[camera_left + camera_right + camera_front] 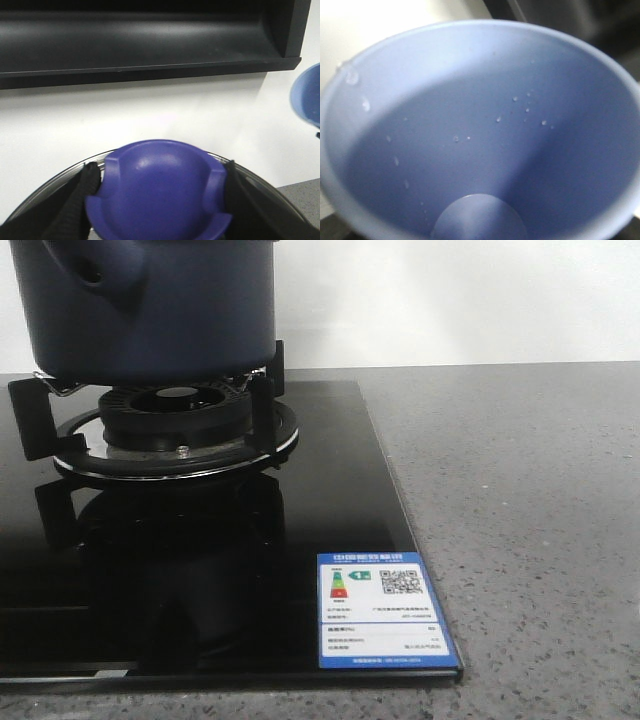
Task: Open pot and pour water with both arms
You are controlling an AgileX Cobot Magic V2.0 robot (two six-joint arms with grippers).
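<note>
On the left of the front view the pot [150, 305] stands on the black burner grate [262, 390] of a glass cooktop [330, 500], its top cut off by the frame. Its stubby side socket [100, 275] points toward the camera and slightly left; the pot's long axis runs upright. It looks stiff and fairly heavy, its matte walls not slippery.

In the left wrist view the left pincer [159, 192] has its dark fingers [82, 192] set on either side of a purple knob [159, 195], touching it in the side notches, so it appears pinched on the knob of the lid [60, 182], whose shiny rim curves beneath. That knob is the sensible hold for lifting; the lid is probably light but rigid.

Further right, the cup [480, 135] fills the right wrist view, light blue, mouth toward the camera, droplets on its inner wall. The right pincer itself is hidden there, so I cannot tell its state. The grey speckled counter [530, 520] lies right of the cooktop.
</note>
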